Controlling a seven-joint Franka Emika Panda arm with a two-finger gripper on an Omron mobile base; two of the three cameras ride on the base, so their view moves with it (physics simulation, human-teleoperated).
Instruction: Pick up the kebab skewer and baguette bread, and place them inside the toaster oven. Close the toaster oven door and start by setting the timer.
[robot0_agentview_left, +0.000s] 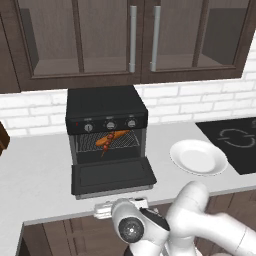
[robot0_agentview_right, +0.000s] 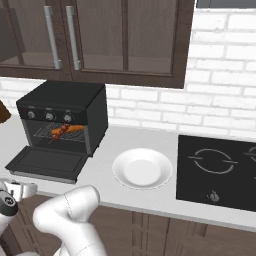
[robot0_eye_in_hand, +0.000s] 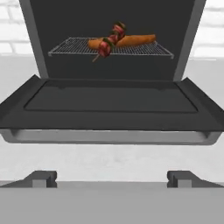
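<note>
The black toaster oven (robot0_agentview_left: 106, 106) stands on the counter with its door (robot0_agentview_left: 112, 175) dropped flat open. On the wire rack (robot0_eye_in_hand: 144, 49) inside lies the orange-brown baguette bread (robot0_eye_in_hand: 136, 40), and the kebab skewer (robot0_eye_in_hand: 105, 46) with its dark red chunks rests slanted across it. Both also show from the sides: the skewer (robot0_agentview_left: 106, 143) (robot0_agentview_right: 58, 133) and the baguette (robot0_agentview_left: 118, 134) (robot0_agentview_right: 75, 129). My gripper (robot0_eye_in_hand: 112, 179) (robot0_agentview_left: 120, 205) (robot0_agentview_right: 20, 189) hangs low in front of the door's front edge (robot0_eye_in_hand: 109, 136), facing the oven. It is open and holds nothing.
A white plate (robot0_agentview_left: 198, 157) sits on the counter right of the oven, with a black cooktop (robot0_agentview_right: 220, 170) beyond it. Three knobs (robot0_agentview_left: 110, 125) line the oven's panel above the opening. Dark wall cabinets (robot0_agentview_left: 132, 37) hang overhead. The counter's front edge (robot0_agentview_left: 60, 212) runs just behind my hand.
</note>
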